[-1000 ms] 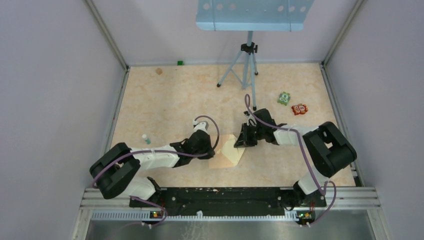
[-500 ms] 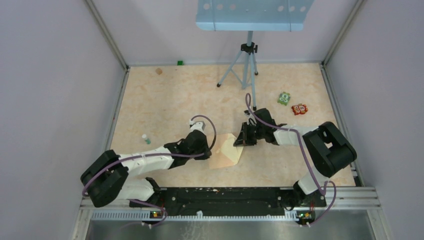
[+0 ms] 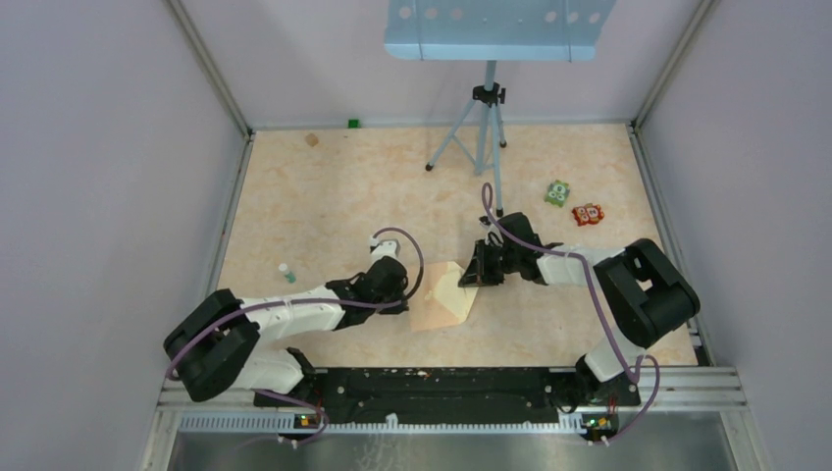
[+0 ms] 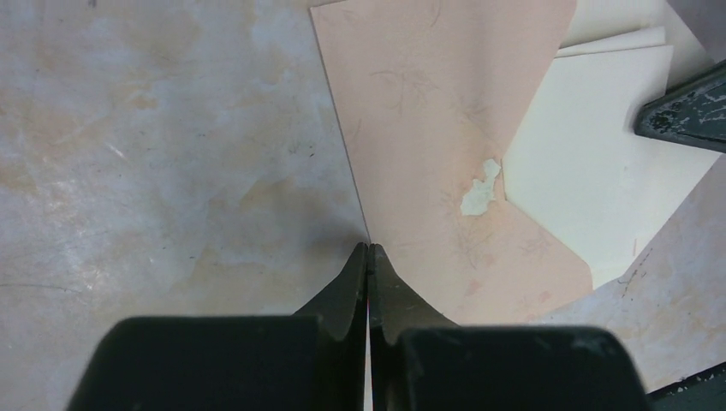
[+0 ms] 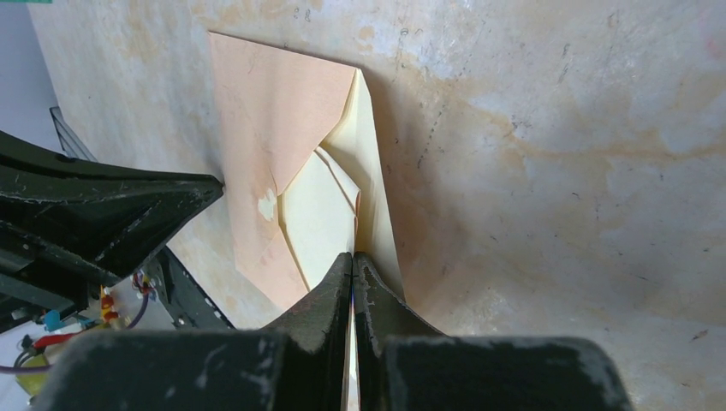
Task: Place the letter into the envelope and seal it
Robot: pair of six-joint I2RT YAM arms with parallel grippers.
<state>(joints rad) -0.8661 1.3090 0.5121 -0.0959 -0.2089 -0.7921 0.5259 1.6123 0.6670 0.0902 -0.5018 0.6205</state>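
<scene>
Right at the near edge of the bench, a metal rail carries the bases of both arms, and each arm reaches in towards the middle.

A little way in from the rail the envelope lies flat on the bench, pinkish-tan, with a torn pale spot where its panels meet. The left fingers are pressed tight together. Their tips are down at the envelope's left edge, right where paper meets bench, and I see nothing between them.

The letter is the paler cream sheet. It lies partly under the pink panels, showing in the open notch and sticking out past the envelope on the side towards the right arm. The envelope is not sealed.

The right fingers are also closed hard together, with their tips on the cream paper at that exposed side. I cannot tell whether an edge of the sheet is nipped between them.

Off to the left, well apart from the envelope, stands a small white bottle with a green cap. Farther back on the right sit a green toy and a red toy, just beside each other. Beyond them a tripod stands near the far edge, holding a pale blue panel overhead.
</scene>
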